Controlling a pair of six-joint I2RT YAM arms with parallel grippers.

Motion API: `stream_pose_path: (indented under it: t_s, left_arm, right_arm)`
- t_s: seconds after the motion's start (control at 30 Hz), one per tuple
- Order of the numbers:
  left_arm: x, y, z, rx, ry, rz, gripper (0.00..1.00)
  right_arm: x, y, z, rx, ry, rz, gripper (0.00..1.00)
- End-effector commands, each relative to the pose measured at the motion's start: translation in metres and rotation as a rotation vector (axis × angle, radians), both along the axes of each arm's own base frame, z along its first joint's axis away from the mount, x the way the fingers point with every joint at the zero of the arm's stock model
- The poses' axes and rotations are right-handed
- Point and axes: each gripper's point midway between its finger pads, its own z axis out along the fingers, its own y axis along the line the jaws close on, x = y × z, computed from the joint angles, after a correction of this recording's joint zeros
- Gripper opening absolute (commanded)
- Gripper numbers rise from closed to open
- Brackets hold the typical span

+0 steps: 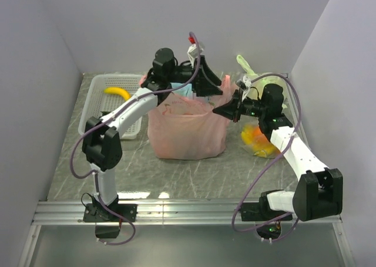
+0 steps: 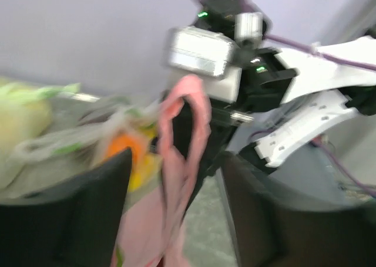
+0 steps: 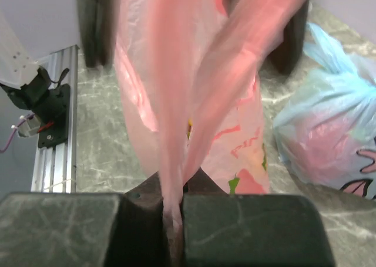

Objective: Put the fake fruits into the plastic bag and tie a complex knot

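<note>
Jaws clamped on pink plastic bag [image 3: 154, 97] handle, light blue bag [image 3: 329, 132] nearby

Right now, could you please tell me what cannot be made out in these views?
- Top view: fruits inside the plastic bag, hidden by its cloudy pink wall.
- Top view: whether the left tool's open fingertips touch the bag.
- Left wrist view: motion blur; orange-yellow things behind the pink handle are unidentifiable.
- Right wrist view: blue bag cut off by the right edge.
</note>
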Motion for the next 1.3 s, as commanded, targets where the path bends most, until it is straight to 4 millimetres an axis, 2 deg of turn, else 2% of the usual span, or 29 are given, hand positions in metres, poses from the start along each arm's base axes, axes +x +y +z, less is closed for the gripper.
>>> stream_pose_path:
  t_s: [0.0, 0.03, 0.07, 0.1, 0.17, 0.23, 0.27, 0.4, 0.43, 0.57, 0.63, 0.7, 0.77, 0.8, 0.83, 0.97, 1.03, 1.1, 1.23, 1.27]
  left_arm:
    - [0.008, 0.036, 0.030, 0.051, -0.227, 0.146, 0.75]
    - [0.004, 0.054, 0.022, 0.140, -0.198, 0.172, 0.85]
    - [0.003, 0.061, 0.016, 0.182, -0.238, 0.184, 0.99]
    - [0.007, 0.067, 0.011, 0.215, -0.413, 0.188, 0.99]
    - [-0.006, 0.079, -0.006, 0.341, -0.476, 0.156, 0.99]
    - [-0.012, 0.085, -0.010, 0.408, -0.498, 0.160, 0.99]
    - [-0.020, 0.091, -0.022, 0.456, -0.531, 0.124, 0.99]
    - [-0.029, 0.097, -0.036, 0.546, -0.631, 0.151, 0.99]
    - [-0.040, 0.096, -0.042, 0.561, -0.663, 0.122, 0.99]
    - [-0.047, 0.095, -0.054, 0.615, -0.769, 0.110, 0.99]
    - [-0.048, 0.085, -0.060, 0.615, -0.780, 0.109, 0.99]
    - [-0.041, 0.078, -0.064, 0.632, -0.788, 0.147, 0.99]
    - [-0.032, 0.061, -0.063, 0.597, -0.792, 0.207, 0.99]
    - [-0.022, 0.060, -0.065, 0.623, -0.799, 0.263, 0.99]
    - [-0.013, 0.050, -0.063, 0.596, -0.818, 0.306, 0.99]
    - [0.012, 0.040, -0.067, 0.596, -0.799, 0.417, 0.99]
    - [0.019, 0.038, -0.079, 0.630, -0.807, 0.426, 0.99]
    - [0.023, 0.035, -0.079, 0.614, -0.812, 0.443, 0.99]
    - [0.030, 0.040, -0.107, 0.665, -0.837, 0.388, 0.99]
    - [0.027, 0.039, -0.110, 0.647, -0.843, 0.335, 0.99]
  right_arm:
    - [-0.001, -0.001, -0.001, -0.009, -0.044, -0.011, 0.00]
    - [-0.003, -0.003, 0.000, -0.012, -0.056, -0.014, 0.00]
    - [-0.004, -0.002, 0.000, -0.016, -0.062, -0.013, 0.00]
    - [-0.005, -0.002, 0.000, -0.018, -0.070, -0.011, 0.00]
    - [-0.005, -0.004, -0.001, -0.024, -0.062, -0.015, 0.00]
    - [-0.003, -0.004, 0.002, -0.024, -0.069, -0.024, 0.00]
    - [-0.003, -0.005, 0.004, -0.020, -0.068, -0.028, 0.00]
    - [0.000, -0.006, 0.014, -0.011, -0.087, -0.054, 0.00]
    - [0.005, -0.008, 0.015, -0.014, -0.092, -0.087, 0.00]
    - [0.012, -0.013, 0.024, -0.010, -0.115, -0.157, 0.00]
    - [0.013, -0.013, 0.026, -0.007, -0.126, -0.167, 0.00]
    - [0.011, -0.013, 0.026, -0.009, -0.136, -0.159, 0.00]
    - [0.008, -0.012, 0.024, -0.012, -0.146, -0.152, 0.00]
    - [0.006, -0.011, 0.025, -0.010, -0.154, -0.146, 0.00]
    - [0.005, -0.011, 0.026, -0.009, -0.158, -0.146, 0.00]
    - [0.001, -0.010, 0.025, -0.008, -0.173, -0.134, 0.00]
    - [-0.003, -0.010, 0.028, -0.006, -0.186, -0.125, 0.00]
    - [-0.007, -0.010, 0.028, -0.008, -0.202, -0.109, 0.00]
    - [-0.012, -0.009, 0.028, -0.013, -0.227, -0.085, 0.00]
    - [-0.012, -0.010, 0.029, -0.017, -0.239, -0.083, 0.00]
